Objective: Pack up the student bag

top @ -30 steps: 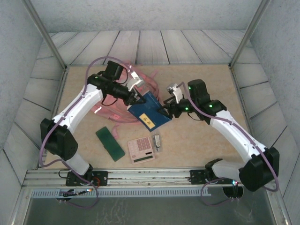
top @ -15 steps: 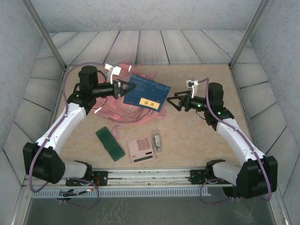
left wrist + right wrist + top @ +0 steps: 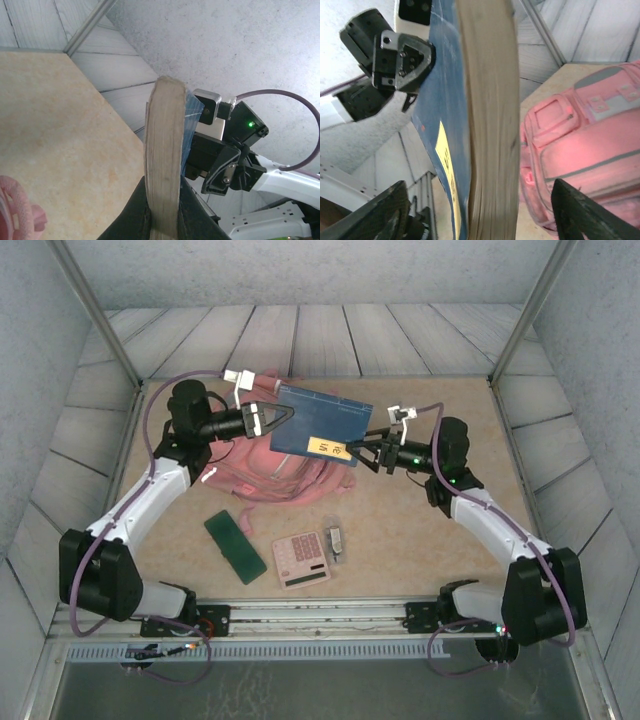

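- The left arm's fingers are pinched tight on the left end of a blue-covered thick book with a yellow label. From the left wrist view, the cream page edge rises straight out from between the two dark tips.
- The right arm's fingers stand wide apart at the book's opposite lower corner, next to the yellow label. From the right wrist view, one tip sits on each side of the page edge with a gap to spare, so they are not gripping it.
- The book hangs in the air between the two arms, its cover tilted towards the overhead camera.
- The large pink fabric backpack with pale patches and zipped pockets lies flat on the worktop, left of centre. It is beneath the raised book and the left arm's wrist.
- Nearer the arm bases, apart from the backpack, lie three things:
  - a dark green flat rectangular piece;
  - a pink calculator;
  - touching the calculator's right side, a small grey item that I can't make out.
- The beige speckled worktop is boxed in by pale grey plank-patterned walls. A metal rail at the near edge carries both arm bases.
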`<state>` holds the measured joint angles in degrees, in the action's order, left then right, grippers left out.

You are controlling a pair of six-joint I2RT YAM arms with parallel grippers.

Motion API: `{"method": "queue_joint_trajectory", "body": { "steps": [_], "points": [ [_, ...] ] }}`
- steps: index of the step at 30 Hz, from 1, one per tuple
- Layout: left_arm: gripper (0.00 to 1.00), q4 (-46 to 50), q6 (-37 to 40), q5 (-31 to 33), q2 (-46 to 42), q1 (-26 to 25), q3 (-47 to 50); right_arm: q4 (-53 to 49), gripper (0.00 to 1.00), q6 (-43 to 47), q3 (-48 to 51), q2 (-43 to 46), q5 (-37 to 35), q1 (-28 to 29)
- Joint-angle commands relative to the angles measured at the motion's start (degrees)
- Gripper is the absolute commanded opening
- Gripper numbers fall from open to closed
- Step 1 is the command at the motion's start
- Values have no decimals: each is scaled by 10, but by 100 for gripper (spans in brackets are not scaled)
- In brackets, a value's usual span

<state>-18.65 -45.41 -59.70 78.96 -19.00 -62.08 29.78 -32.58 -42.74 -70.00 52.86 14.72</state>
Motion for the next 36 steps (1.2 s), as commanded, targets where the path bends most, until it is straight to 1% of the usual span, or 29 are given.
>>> {"method": "queue_joint_trajectory", "body": {
  "steps": [1,6,12,14,16,17,19,20,23,25,28,30,33,36],
  "points": [
    [0,-38,-21,-26,-12,4,-3,78,69,-35,-14,-12,28,3],
    [0,-19,-9,-15,-15,4,-4,101,54,-55,-14,-7,33,5],
    [0,22,22,-5,-1,4,-14,123,28,-80,0,6,34,5],
    [1,42,37,-3,3,3,-17,123,21,-83,3,11,27,5],
    [8,68,62,3,3,2,-19,112,14,-80,4,15,13,5],
    [15,88,79,12,1,2,-19,102,10,-76,2,17,5,4],
    [22,154,132,47,-3,2,-27,59,2,-57,-5,21,-20,0],
    [26,189,161,70,-4,-1,-30,28,0,-43,-11,26,-37,-3],
    [39,256,225,139,-3,-10,-35,-57,0,-2,-25,43,-86,-13],
    [41,294,261,187,1,-21,-39,-108,0,20,-32,59,-114,-22],
    [46,348,311,278,20,-48,-51,-205,0,62,-49,89,-184,-33],
    [48,371,337,329,41,-69,-61,-287,0,95,-67,108,-262,-34],
    [48,374,357,376,84,-99,-73,-399,0,126,-95,127,-395,-34],
    [48,368,365,403,139,-126,-96,-468,0,147,-110,142,-478,-35]
  ]
}}
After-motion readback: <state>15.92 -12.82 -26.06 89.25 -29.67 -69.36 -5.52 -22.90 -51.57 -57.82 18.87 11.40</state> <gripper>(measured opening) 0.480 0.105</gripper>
